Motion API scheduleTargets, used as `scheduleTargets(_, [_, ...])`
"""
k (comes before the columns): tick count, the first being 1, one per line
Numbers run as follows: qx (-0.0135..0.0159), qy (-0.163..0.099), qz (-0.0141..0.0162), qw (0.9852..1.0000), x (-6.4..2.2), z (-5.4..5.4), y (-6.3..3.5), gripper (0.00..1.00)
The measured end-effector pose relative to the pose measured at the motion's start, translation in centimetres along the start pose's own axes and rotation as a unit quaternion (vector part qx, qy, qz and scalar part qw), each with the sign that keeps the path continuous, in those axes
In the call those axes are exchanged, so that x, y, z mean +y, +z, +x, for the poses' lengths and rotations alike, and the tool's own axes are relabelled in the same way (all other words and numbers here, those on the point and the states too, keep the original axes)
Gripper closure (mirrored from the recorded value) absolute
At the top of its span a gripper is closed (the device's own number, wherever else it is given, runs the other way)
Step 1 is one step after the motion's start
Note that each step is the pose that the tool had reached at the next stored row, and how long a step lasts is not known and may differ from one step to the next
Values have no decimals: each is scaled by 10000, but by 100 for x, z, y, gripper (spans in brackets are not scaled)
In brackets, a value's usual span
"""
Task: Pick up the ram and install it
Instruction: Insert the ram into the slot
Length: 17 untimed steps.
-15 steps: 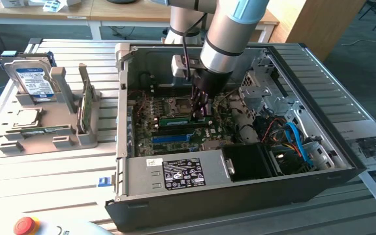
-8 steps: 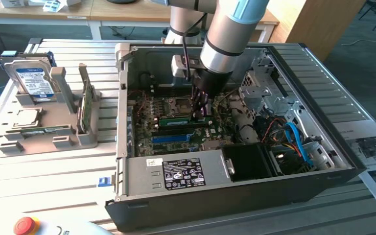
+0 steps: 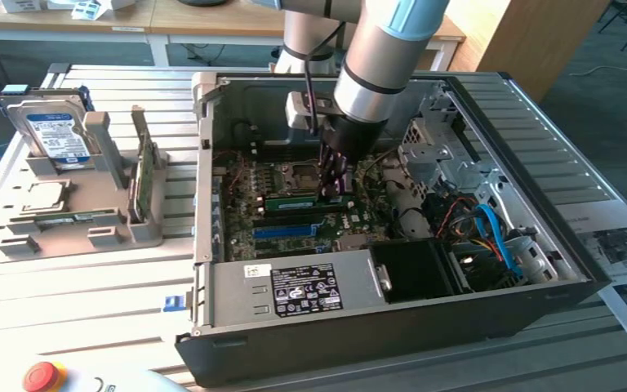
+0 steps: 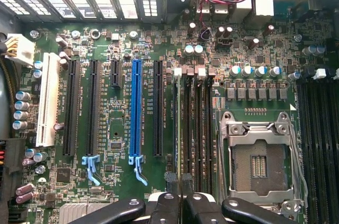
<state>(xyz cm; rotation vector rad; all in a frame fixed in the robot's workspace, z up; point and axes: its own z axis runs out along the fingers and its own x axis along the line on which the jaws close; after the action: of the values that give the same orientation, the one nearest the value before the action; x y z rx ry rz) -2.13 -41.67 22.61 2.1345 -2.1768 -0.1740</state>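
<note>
Motherboard [image 4: 114, 128] below: exterior view shows green ram [image 3: 291, 198], wrist view hand [image 4: 178, 180] pinching its edge.

Slatted table [image 3: 74, 302] bears computer case [image 3: 346, 347] (open), grey rack [image 3: 128, 233].

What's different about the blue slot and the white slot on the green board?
The blue slot is narrow; the white slot is wider. The blue slot has a blue clip at one end; the white slot shows none. Both are long, empty strips lying parallel on the green board.
</note>
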Motion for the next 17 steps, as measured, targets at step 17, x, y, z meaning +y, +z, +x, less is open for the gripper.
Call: scheduleTargets(17, [-1,0,-16,10000,-2,4,2,88])
